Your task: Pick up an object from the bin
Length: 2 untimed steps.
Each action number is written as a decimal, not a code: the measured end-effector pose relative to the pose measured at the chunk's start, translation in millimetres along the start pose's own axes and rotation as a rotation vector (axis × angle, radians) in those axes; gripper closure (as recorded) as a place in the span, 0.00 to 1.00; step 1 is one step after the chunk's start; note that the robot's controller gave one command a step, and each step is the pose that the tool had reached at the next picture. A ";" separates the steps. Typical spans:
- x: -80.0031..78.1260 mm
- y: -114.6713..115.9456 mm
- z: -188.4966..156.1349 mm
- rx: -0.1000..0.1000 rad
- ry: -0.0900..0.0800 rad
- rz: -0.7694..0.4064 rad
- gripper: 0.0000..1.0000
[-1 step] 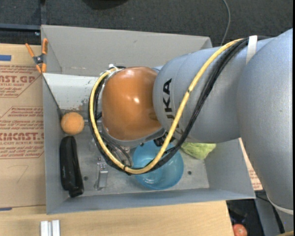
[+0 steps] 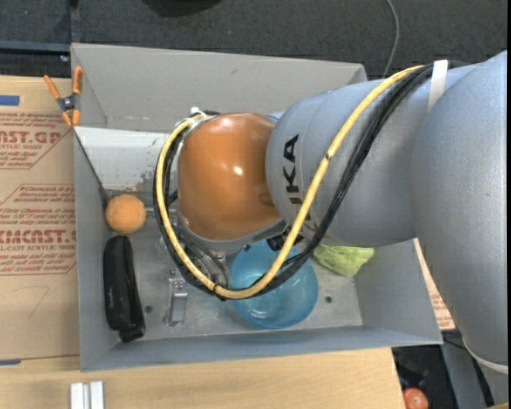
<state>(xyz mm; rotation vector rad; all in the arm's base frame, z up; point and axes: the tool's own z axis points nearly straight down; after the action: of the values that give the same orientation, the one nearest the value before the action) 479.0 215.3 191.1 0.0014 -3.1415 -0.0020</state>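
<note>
Blue bowl [image 2: 277, 301]: lower centre of the bin [image 2: 238, 75], just lower right of the hand [image 2: 198, 250].
Black bar [image 2: 122, 290]: lower left, long axis running up the frame.
Hand: mid-frame under the orange cover [image 2: 226, 173]; spread or pressed together, cannot tell.
Orange ball [image 2: 125, 213]: left of the hand.
Likely pick: the bowl, nearest.

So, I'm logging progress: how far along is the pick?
Nothing looks lifted yet. The orange-covered wrist hangs over the bin's middle, above the blue bowl; what happens underneath is hidden. The orange ball, black bar and green scrap lie on the floor. Grasping and lifting seem to remain.
</note>
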 end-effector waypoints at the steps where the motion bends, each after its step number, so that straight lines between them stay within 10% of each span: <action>1: -91.2 32.5 113.3 0.000 0.004 -0.249 0.00; 2: -93.5 33.4 114.8 -0.001 0.005 -0.248 0.00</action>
<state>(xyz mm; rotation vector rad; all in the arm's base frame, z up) 572.5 249.0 76.4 0.3896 -3.1126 -0.0036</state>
